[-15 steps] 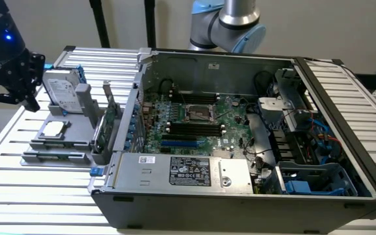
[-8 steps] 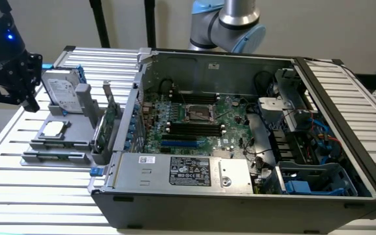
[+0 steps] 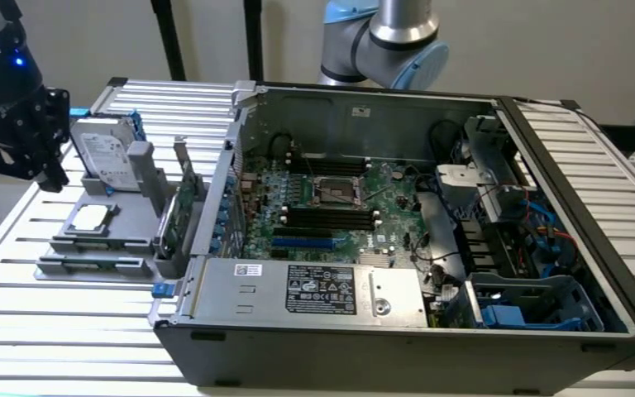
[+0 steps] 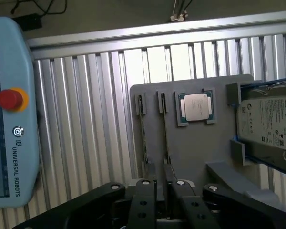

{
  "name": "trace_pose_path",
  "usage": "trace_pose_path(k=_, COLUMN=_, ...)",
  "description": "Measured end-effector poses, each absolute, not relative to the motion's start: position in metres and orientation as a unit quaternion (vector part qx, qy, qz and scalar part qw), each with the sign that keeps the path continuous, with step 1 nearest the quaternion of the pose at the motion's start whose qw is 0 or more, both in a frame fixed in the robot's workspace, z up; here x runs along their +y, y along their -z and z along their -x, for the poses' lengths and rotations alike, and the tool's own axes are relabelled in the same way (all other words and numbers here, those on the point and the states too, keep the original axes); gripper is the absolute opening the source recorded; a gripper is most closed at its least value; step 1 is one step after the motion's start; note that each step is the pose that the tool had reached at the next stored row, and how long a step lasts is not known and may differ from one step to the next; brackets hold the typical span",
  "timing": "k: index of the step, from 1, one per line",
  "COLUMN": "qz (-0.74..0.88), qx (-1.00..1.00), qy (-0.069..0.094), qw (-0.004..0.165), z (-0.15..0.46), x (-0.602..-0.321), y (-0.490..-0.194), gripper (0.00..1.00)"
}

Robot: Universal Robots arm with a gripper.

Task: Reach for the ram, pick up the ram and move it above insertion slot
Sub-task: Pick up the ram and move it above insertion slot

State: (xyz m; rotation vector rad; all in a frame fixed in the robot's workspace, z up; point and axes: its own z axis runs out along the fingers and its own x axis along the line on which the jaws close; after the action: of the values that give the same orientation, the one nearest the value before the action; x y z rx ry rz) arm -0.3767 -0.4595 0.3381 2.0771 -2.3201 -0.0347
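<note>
At the exterior view's left, the gripper [image 3: 40, 155] hangs over the gray tray [image 3: 75, 271], its fingers [image 4: 143, 200] a narrow gap apart and apparently empty. The ram [image 4: 164, 129] stands edge-on in a tray slot, near the CPU [image 4: 195, 106]. The open case [image 3: 406, 331] sits rightward.

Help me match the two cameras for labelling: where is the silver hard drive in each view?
Exterior view: the hard drive stands on edge on the grey holder at the exterior view's left, outside the computer case.
Wrist view: the hard drive sits at the holder's edge, next to the processor chip.
Shared landmark: the processor chip in its recess on the holder.
</note>
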Motion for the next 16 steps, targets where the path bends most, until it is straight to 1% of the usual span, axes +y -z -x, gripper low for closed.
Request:
trace_pose_path(k=1, qz=-0.667, qx=-0.745, qy=0.011, qw=0.014, z=0.377, x=-0.459, y=-0.338, gripper=0.24)
trace_pose_path(k=2, qz=-0.667, qx=-0.745, qy=0.011, qw=0.014, z=0.377, x=-0.459, y=-0.337, gripper=0.3)
trace_pose_path(k=4, qz=-0.668, qx=-0.744, qy=0.011, qw=0.014, z=0.377, x=-0.459, y=-0.335, gripper=0.3)
trace_pose_path(k=5, qz=-0.668, qx=-0.744, qy=0.011, qw=0.014, z=0.377, x=-0.459, y=-0.333, gripper=0.36)
trace_pose_path(k=16, qz=-0.671, qx=-0.741, qy=0.011, qw=0.014, z=0.377, x=-0.463, y=-0.313, gripper=0.36)
